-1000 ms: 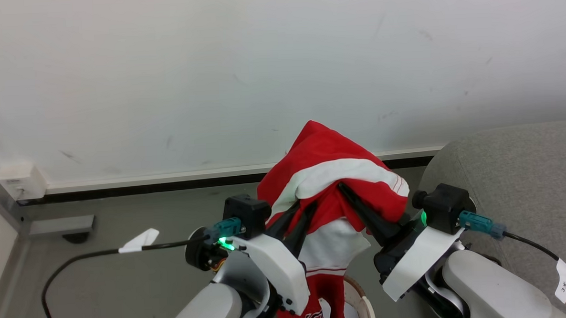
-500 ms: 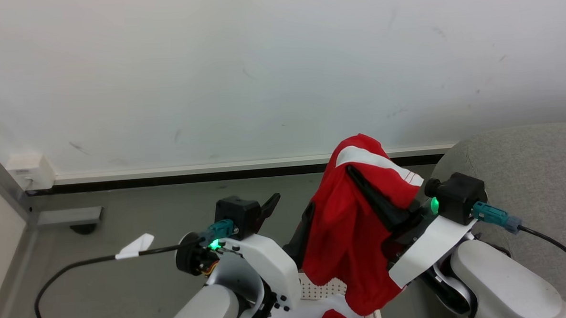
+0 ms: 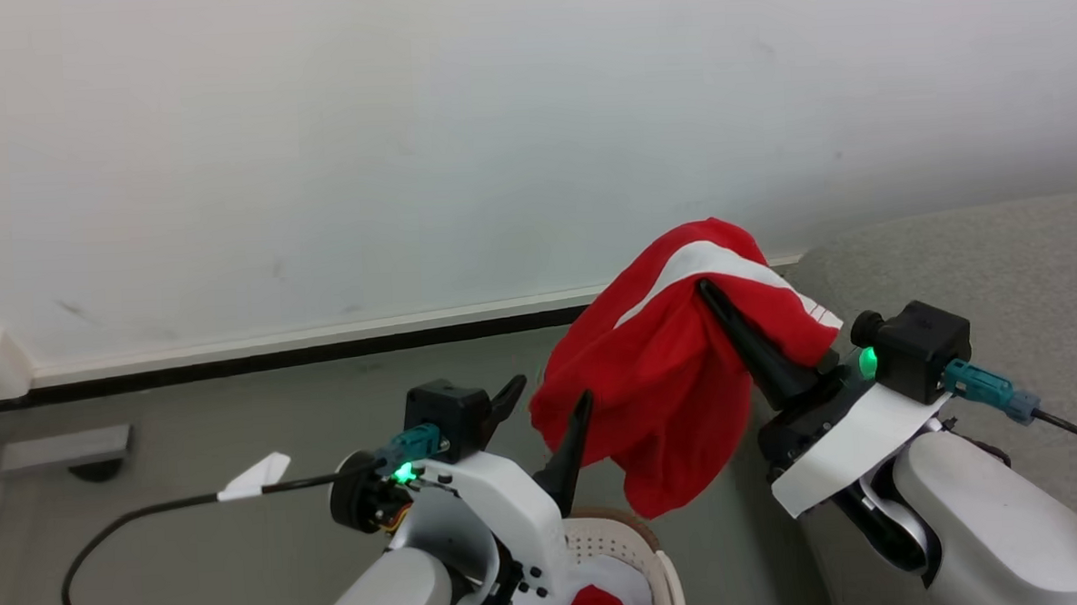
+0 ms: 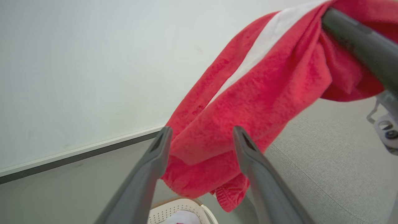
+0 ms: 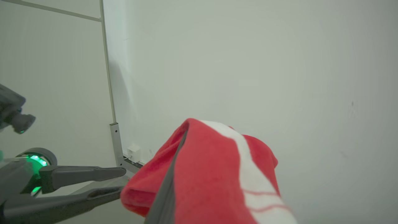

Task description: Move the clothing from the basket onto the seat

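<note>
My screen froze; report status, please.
Left pincer open, gripping nothing. Right pincer shut on soft red white-striped garment, hanging above cream perforated plastic basket. Nothing between it and grey woven seat.

The grey floor (image 3: 234, 416) runs up to a white wall (image 3: 404, 145), with a dark strip (image 3: 322, 351) along the join. On it the basket (image 3: 644, 539) stands low in the head view's middle, the seat (image 3: 1000, 264) near it at the right. A flat grey piece (image 3: 63, 448) lies far left by the wall.

Holds red, white-striped clothing (image 5: 217, 174) pinched in the right gripper (image 5: 182, 140) before a pale wall (image 5: 248, 62); at lower left, shows the left gripper (image 5: 124, 179) with fingers spread, beside a green light (image 5: 37, 158), near the fabric.
</note>
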### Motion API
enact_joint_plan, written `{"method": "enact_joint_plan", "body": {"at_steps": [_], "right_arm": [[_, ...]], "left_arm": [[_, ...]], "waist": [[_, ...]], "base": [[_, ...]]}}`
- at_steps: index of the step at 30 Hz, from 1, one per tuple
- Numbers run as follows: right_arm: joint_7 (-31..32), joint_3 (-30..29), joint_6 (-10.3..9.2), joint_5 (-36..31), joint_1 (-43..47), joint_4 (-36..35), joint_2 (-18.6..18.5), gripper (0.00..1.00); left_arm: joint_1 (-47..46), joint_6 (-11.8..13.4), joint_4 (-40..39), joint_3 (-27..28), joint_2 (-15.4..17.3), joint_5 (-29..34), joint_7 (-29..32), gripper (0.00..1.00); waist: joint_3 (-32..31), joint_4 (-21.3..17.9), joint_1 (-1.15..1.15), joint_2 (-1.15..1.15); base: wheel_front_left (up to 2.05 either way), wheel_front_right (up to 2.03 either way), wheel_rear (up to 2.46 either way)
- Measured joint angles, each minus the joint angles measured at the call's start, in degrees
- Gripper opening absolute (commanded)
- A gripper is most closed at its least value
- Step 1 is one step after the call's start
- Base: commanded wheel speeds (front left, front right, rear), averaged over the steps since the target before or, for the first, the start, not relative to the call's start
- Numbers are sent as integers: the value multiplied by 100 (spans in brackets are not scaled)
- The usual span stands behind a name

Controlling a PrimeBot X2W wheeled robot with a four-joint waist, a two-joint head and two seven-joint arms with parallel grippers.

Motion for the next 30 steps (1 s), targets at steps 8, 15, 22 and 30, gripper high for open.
{"method": "enact_joint_plan", "body": {"at_steps": [8,15,22,30], "right_arm": [[-1,-203,0,-86,-25,-98,-100,0],[-9,-355,0,-188,41,-270,-309,0],[-9,-627,0,-263,242,-453,-534,0],[-10,-1260,0,-371,324,-524,-649,0]], "left_arm": [[25,30,-53,-33,-36,-27,-51,100],[53,-37,-60,-238,-205,-40,-85,100],[44,-70,-27,-398,-315,-32,-93,100],[-203,-115,-29,-555,-390,65,-34,100]], "waist": [[73,-768,0,0],[115,-1472,0,0],[186,-1972,0,0],[442,-1995,0,1]], "base": [[0,0,0],[0,0,0],[0,0,0],[0,0,0]]}}
